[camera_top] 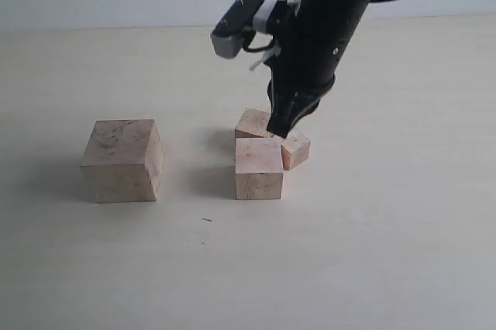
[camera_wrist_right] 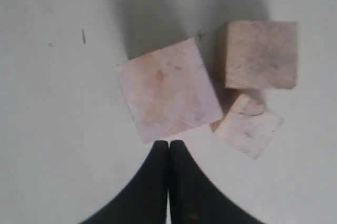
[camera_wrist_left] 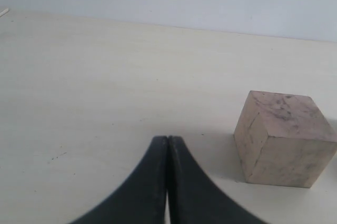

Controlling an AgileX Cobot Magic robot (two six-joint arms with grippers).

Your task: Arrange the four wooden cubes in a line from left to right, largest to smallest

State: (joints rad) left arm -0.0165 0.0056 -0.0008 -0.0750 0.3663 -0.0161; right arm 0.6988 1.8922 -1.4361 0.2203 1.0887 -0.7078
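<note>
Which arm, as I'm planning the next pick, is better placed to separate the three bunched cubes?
Right. The right gripper hovers shut just above the three bunched cubes; the left gripper, also shut, faces only the largest cube, which stands apart.

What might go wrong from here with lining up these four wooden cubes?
One: the front cube, rear cube and smallest cube sit bunched together, apparently touching, so the right jaws, shut just above them, have little room to straddle one without shoving its neighbours. Two: the smallest cube lies turned at an angle against the others, so a grasp may twist it. Three: the front and rear cubes look close in size and could get swapped.
</note>
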